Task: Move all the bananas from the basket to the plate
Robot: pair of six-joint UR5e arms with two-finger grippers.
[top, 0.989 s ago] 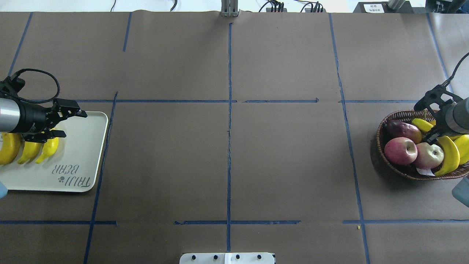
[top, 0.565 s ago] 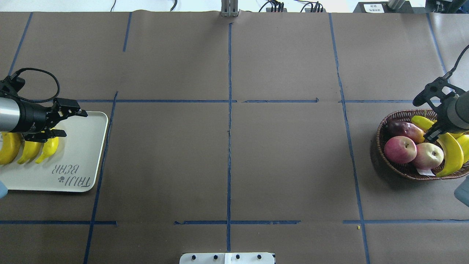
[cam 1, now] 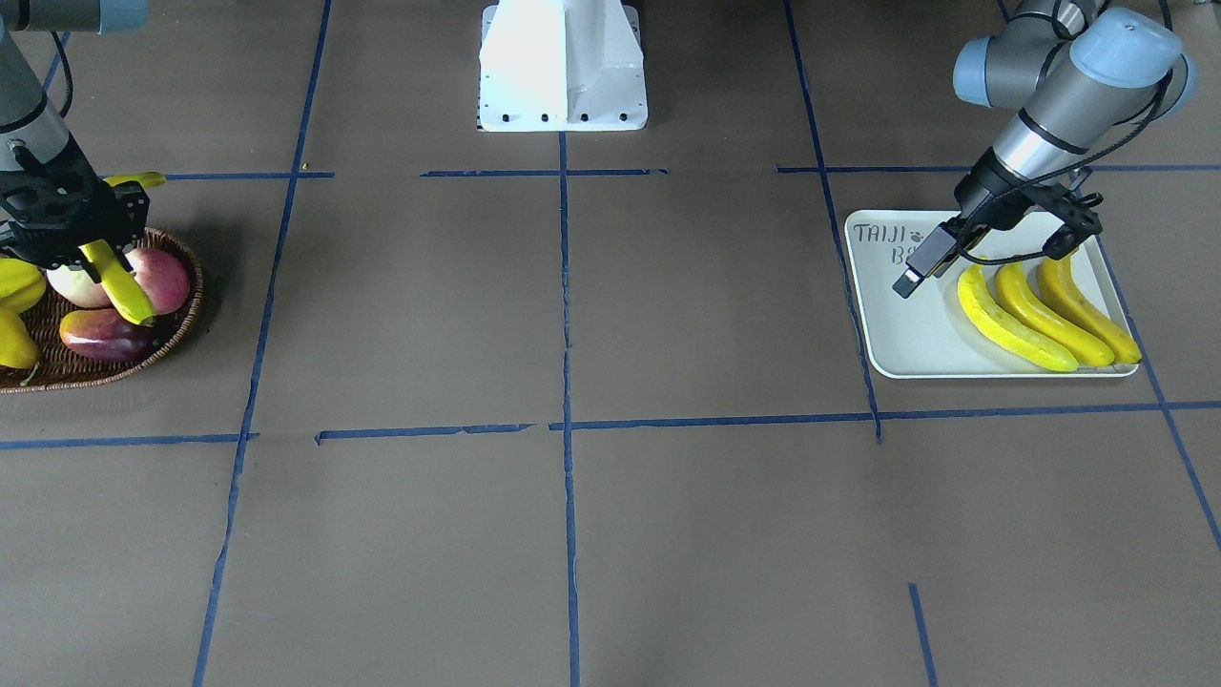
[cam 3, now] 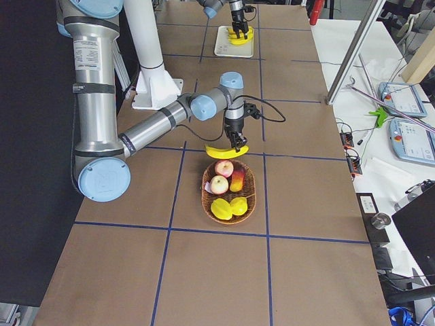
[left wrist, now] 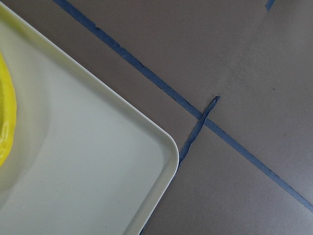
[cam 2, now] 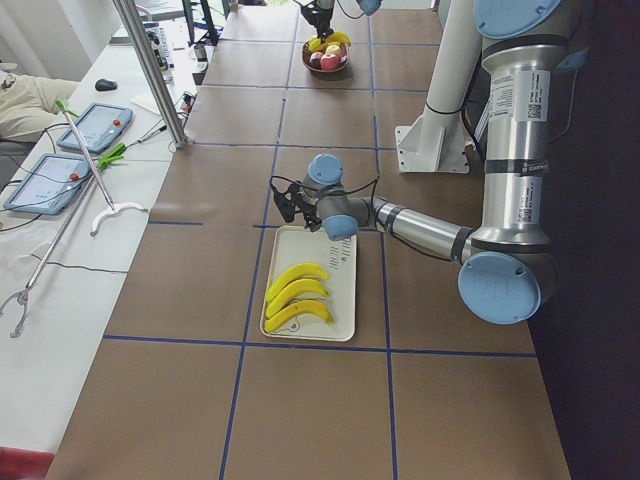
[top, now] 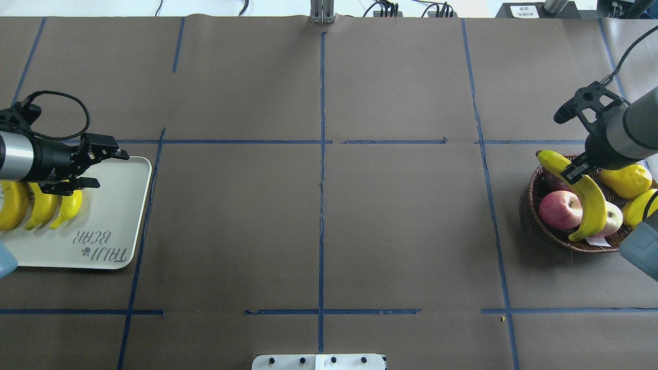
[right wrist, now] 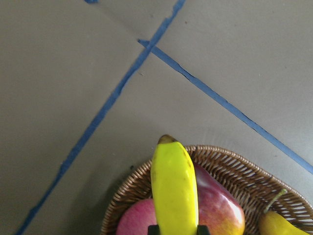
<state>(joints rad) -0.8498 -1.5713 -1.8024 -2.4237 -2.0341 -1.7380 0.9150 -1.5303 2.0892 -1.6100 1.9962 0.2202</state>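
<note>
My right gripper (top: 576,172) is shut on a yellow banana (top: 583,198) and holds it lifted over the left part of the brown wicker basket (top: 534,181). The right wrist view shows this banana (right wrist: 173,186) above the basket rim (right wrist: 230,161). Three bananas (top: 41,205) lie side by side on the off-white "TAIJI BEAR" plate (top: 110,205) at the far left. My left gripper (top: 105,167) is open and empty, just above the plate beside those bananas. In the front view the plate (cam 1: 906,334) is at the right and the basket (cam 1: 95,377) at the left.
The basket also holds a red apple (top: 559,209), a paler apple (top: 614,218), a dark red mango (cam 1: 105,334) and yellow ridged fruits (top: 624,180). The robot base (cam 1: 563,67) stands at the middle of the table's edge. Blue tape lines cross the brown table.
My right gripper has risen and shifted left with the banana, lifting it out from among the fruit. My left gripper has barely moved over the plate.
</note>
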